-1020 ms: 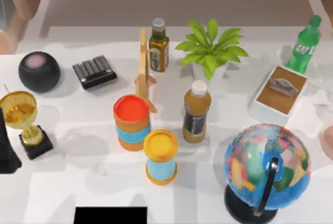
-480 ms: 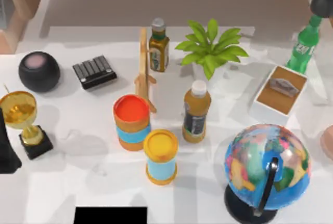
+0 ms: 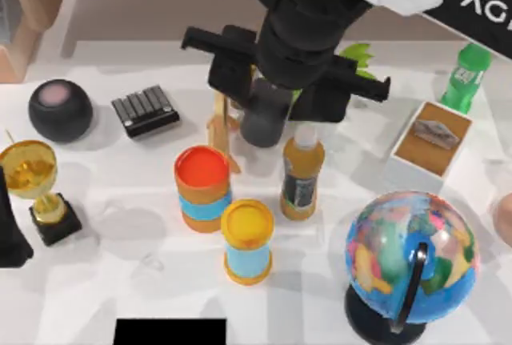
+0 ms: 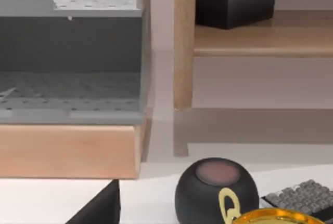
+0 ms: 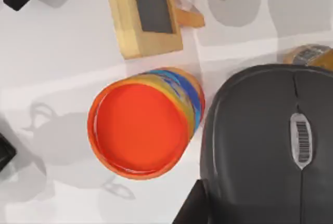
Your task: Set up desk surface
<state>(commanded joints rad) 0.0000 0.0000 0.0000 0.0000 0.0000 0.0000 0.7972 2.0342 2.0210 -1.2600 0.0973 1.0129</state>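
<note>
The desk surface [image 3: 104, 281] is a broad white tabletop crowded with objects. My right arm reaches in from the top right, and my right gripper [image 3: 265, 111] hangs over the middle of the desk, shut on a dark grey mouse [image 3: 264, 123]. In the right wrist view the mouse [image 5: 270, 146] sits close up, above the desk beside an orange-lidded can [image 5: 140, 128] and a small wooden stand [image 5: 148, 13]. My left arm [image 3: 10, 233] is parked at the left edge.
Around the mouse stand the wooden stand [image 3: 222, 125], orange-lidded can [image 3: 203, 187], yellow-lidded can [image 3: 247, 241] and juice bottle [image 3: 302, 175]. A black speaker [image 3: 60, 110], calculator [image 3: 145, 110] and trophy [image 3: 36, 189] are left; globe [image 3: 410, 261], tissue box [image 3: 432, 141] and green bottle [image 3: 462, 77] are right.
My right arm has swept in from the upper right to the middle of the desk, carrying the mouse. It now covers the olive bottle and most of the plant.
</note>
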